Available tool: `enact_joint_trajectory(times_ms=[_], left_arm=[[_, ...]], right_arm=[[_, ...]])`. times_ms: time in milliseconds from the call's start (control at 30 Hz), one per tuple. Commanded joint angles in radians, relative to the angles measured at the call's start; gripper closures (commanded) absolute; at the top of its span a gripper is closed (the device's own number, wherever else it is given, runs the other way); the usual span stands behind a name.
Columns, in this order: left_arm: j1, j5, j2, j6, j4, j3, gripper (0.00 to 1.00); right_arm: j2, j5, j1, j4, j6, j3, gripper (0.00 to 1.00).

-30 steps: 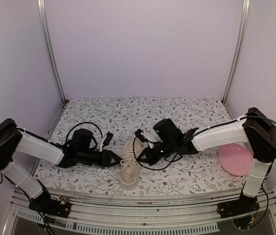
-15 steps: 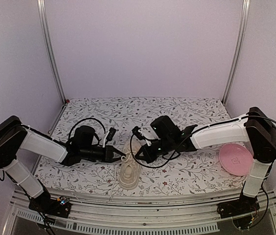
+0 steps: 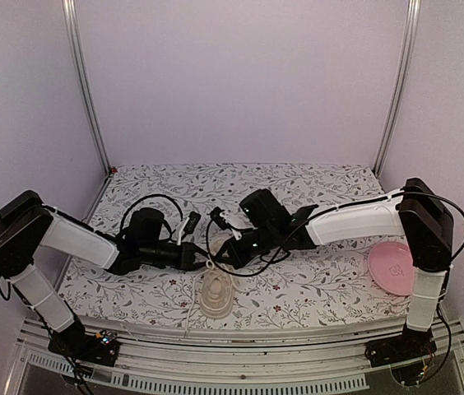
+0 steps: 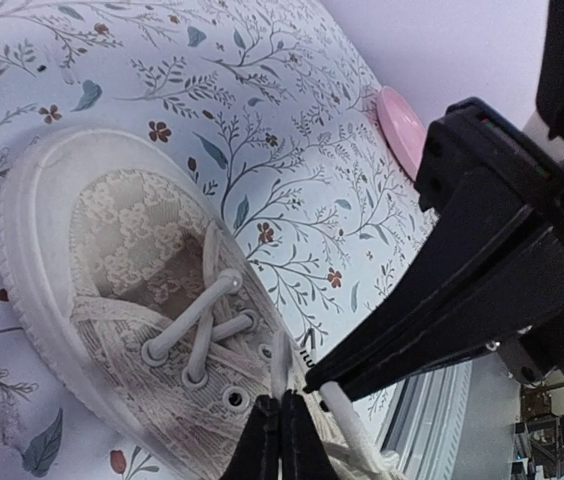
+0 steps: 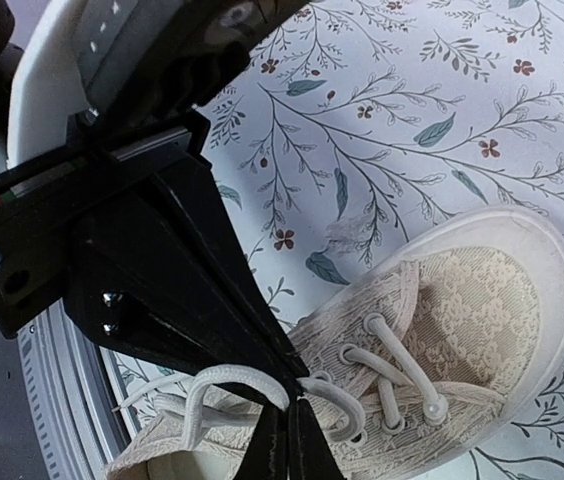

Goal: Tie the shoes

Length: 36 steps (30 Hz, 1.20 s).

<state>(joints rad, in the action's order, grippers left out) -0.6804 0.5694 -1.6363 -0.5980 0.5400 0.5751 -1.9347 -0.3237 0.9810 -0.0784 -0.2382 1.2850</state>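
Note:
The cream lace-patterned shoe (image 3: 215, 294) lies near the front edge of the mat, toe away from the arms' bases. My left gripper (image 3: 205, 262) and right gripper (image 3: 220, 257) meet tip to tip over its tongue end. In the left wrist view the left gripper (image 4: 280, 438) is shut on a white lace strand (image 4: 280, 366) above the shoe (image 4: 112, 250), with the right gripper's black fingers (image 4: 442, 300) crossing close by. In the right wrist view the right gripper (image 5: 288, 440) is shut on a white lace loop (image 5: 224, 378) over the shoe (image 5: 482, 300).
A round pink plate (image 3: 395, 268) lies on the floral mat (image 3: 298, 193) at the right, beside the right arm's base, and shows small in the left wrist view (image 4: 400, 115). Black cables loop above both wrists. The metal table rail runs just in front of the shoe.
The left gripper has moved right onto the shoe and shut on a lace strand. The right gripper, shut all along, has moved left to meet it.

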Motion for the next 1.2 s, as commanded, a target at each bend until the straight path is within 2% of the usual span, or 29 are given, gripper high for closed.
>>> enact_joint_trajectory(times_ms=[0, 333, 733, 1033, 1167], left_arm=[[0.01, -0.003, 0.006, 0.021, 0.017, -0.001, 1.0], [0.012, -0.058, 0.06, 0.005, 0.041, -0.041, 1.0], [0.013, 0.002, 0.056, 0.001, 0.056, -0.049, 1.0], [0.085, -0.056, 0.155, 0.024, -0.012, -0.082, 0.62], [0.116, -0.075, 0.165, 0.035, -0.079, -0.069, 0.58]], right_arm=[[-0.039, -0.005, 0.02, -0.026, -0.001, 0.026, 0.98], [-0.068, 0.01, 0.036, -0.054, -0.019, 0.024, 0.98], [-0.072, 0.031, 0.038, -0.064, -0.021, 0.014, 0.98], [-0.069, 0.037, 0.038, -0.063, -0.023, 0.007, 0.98], [-0.067, 0.035, 0.038, -0.058, -0.022, 0.007, 0.98]])
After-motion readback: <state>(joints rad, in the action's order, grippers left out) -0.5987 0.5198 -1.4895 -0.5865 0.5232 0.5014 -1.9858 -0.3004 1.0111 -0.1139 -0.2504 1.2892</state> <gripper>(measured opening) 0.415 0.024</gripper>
